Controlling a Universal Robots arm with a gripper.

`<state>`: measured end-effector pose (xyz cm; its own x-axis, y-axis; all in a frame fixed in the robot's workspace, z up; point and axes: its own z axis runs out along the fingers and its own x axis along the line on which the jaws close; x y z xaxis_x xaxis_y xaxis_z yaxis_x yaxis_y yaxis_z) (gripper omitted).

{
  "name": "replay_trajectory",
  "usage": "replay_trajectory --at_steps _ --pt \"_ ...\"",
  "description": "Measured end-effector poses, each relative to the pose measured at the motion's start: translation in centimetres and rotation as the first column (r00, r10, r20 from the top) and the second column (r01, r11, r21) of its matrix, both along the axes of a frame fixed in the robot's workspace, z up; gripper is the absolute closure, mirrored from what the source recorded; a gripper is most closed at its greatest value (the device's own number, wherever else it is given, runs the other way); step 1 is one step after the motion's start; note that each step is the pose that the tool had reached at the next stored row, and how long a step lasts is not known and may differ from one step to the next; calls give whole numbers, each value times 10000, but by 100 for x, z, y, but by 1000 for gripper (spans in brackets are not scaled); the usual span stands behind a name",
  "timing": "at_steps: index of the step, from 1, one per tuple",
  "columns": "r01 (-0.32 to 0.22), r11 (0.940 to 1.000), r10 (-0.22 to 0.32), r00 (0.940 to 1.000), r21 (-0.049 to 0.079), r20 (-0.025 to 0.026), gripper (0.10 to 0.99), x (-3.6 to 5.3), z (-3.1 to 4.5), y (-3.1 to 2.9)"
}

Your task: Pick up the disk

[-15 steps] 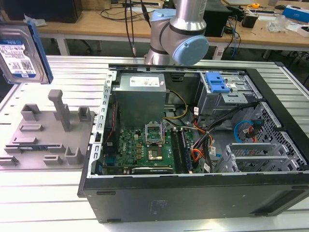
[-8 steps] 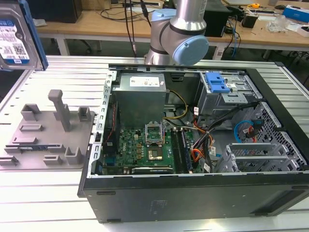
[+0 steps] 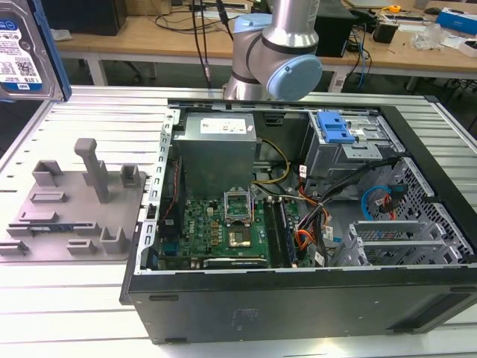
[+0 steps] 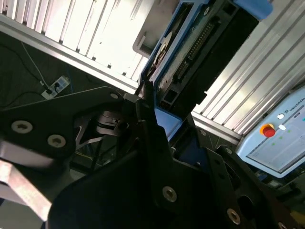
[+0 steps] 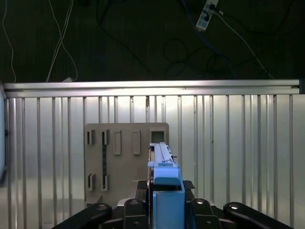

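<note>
The disk (image 3: 22, 52) hangs high at the exterior view's far left, well above the table, its silver face and white-and-blue label turned to the camera and a blue rail along its edge. In the first wrist view I see the disk (image 5: 164, 183) edge-on, blue rail uppermost, clamped between the dark fingers (image 5: 136, 210) of my gripper (image 5: 164, 212). It hangs above the grey plastic tray (image 5: 126, 162). In the second wrist view the disk (image 4: 195, 47) shows its connector end beyond my gripper (image 4: 159, 119), which is shut on it.
The grey tray with upright posts (image 3: 74, 216) lies on the slatted metal table (image 3: 89, 313). The open computer case (image 3: 298, 298) with its blue caddy (image 3: 334, 127) fills the exterior view's right. The arm's base (image 3: 276, 52) stands behind it. A control pendant (image 4: 281, 138) lies off the table's edge.
</note>
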<state>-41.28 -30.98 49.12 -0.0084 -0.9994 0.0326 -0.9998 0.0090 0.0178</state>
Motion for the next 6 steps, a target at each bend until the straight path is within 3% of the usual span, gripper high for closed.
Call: replay_trajectory --at_steps 6 --pt "0 10000 0 10000 1 0 722 0 0 0"
